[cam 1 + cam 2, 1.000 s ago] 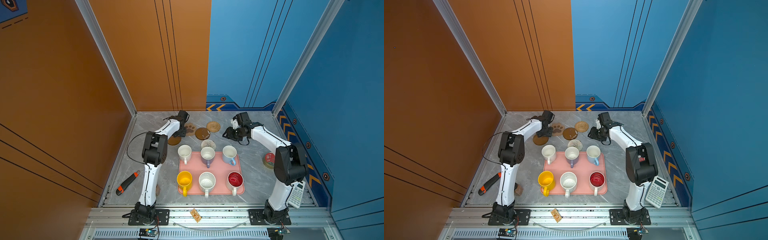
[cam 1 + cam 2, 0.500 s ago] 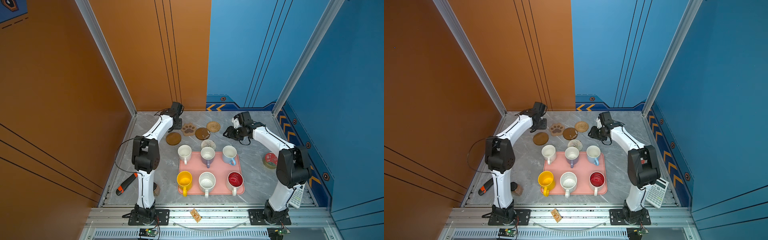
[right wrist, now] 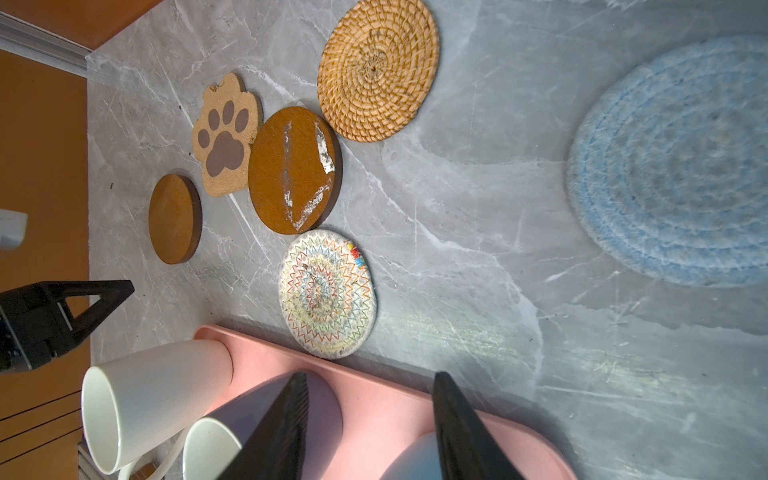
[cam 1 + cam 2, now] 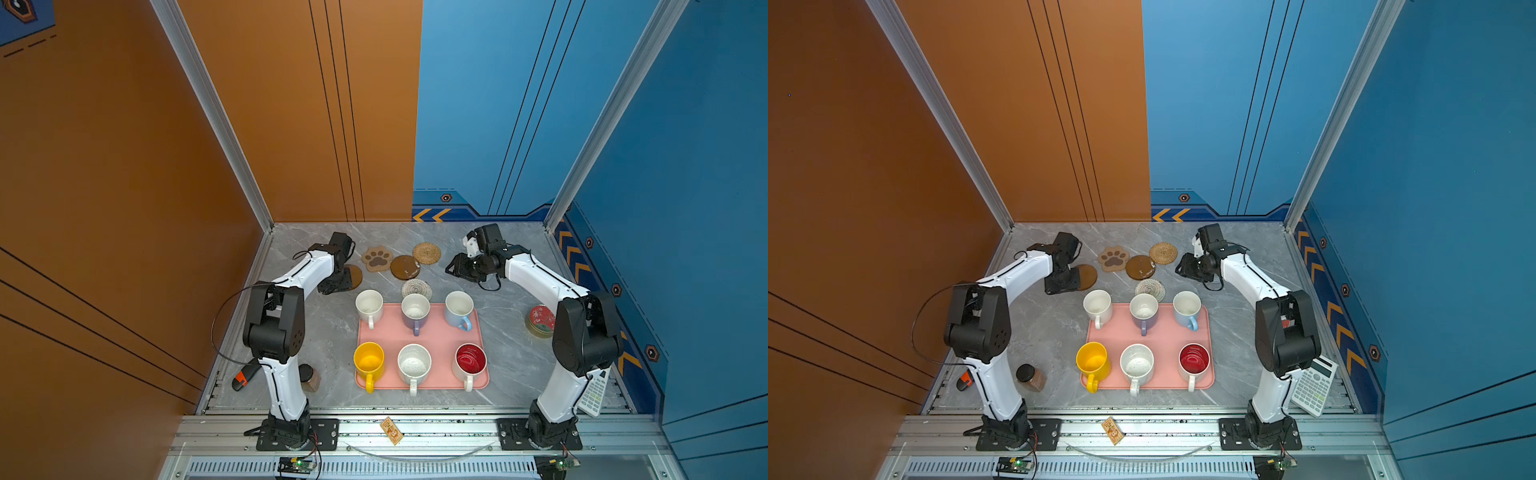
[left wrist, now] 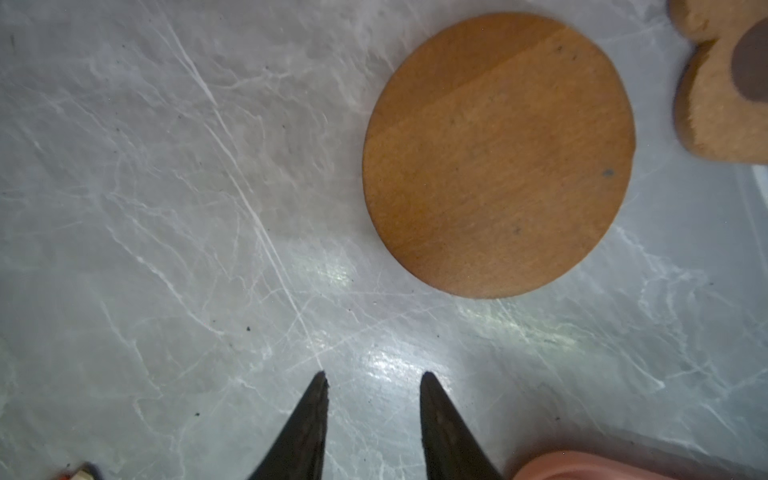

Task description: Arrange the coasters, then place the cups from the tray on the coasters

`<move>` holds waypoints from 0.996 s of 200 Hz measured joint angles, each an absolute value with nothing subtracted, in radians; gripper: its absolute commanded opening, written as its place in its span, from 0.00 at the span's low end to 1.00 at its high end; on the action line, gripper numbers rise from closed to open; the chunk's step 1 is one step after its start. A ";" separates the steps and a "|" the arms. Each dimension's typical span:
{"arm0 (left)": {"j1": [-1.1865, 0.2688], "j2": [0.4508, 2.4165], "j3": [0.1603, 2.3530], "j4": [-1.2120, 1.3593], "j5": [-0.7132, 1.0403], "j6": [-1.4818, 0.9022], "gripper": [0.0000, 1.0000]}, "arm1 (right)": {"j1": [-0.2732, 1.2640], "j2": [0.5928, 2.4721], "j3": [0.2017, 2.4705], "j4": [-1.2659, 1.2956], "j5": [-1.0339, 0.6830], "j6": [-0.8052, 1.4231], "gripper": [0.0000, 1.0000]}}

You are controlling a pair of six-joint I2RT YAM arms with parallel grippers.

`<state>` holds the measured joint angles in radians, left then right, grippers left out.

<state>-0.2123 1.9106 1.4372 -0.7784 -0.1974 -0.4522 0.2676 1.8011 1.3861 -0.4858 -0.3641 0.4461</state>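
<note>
The left fingers (image 5: 305, 432) have swung back from the far corner of the worktop (image 5: 166, 208) and narrowed. They now stand a modest gap apart, gripping nothing, over bare marble with the plain brown disc (image 5: 498, 158) just ahead of their tips. The right fingers (image 3: 455, 424) have not shifted: part open, empty, hovering near the pale blue-grey coaster (image 3: 673, 166).

Beyond the plain disc lie the paw coaster (image 4: 376, 258), the scuffed brown disc (image 4: 405, 267) touching it, the rattan round (image 4: 427, 252) and the cream woven round (image 4: 416, 288) against the tray (image 4: 388, 338). All the cups, from the white one (image 4: 369, 303) to the red-lined one (image 4: 471, 358), stand on the tray.

The left arm looks to be lining up on the plain disc, so arranging is still under way.
</note>
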 measured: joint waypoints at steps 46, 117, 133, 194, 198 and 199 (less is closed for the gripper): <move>-0.224 1.958 1.440 -0.768 -0.174 -0.477 0.34 | 0.268 1.801 1.386 -0.486 -0.364 0.446 0.48; -0.224 2.044 1.469 -0.744 -0.156 -0.503 0.34 | 0.268 1.801 1.386 -0.486 -0.365 0.446 0.48; -0.224 2.062 1.489 -0.740 -0.156 -0.507 0.34 | 0.267 1.801 1.386 -0.486 -0.367 0.447 0.48; -0.212 2.134 1.592 -0.728 -0.164 -0.518 0.33 | 0.267 1.801 1.385 -0.485 -0.367 0.447 0.48; -0.209 2.139 1.600 -0.728 -0.164 -0.519 0.33 | 0.267 1.801 1.385 -0.485 -0.367 0.447 0.48; -0.209 2.140 1.602 -0.728 -0.164 -0.519 0.33 | 0.267 1.801 1.384 -0.485 -0.367 0.446 0.48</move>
<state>-0.2089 2.1399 1.6016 -0.7280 -0.1642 -0.5186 0.2672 1.8011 1.3842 -0.4854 -0.3668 0.4461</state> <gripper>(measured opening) 0.328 0.478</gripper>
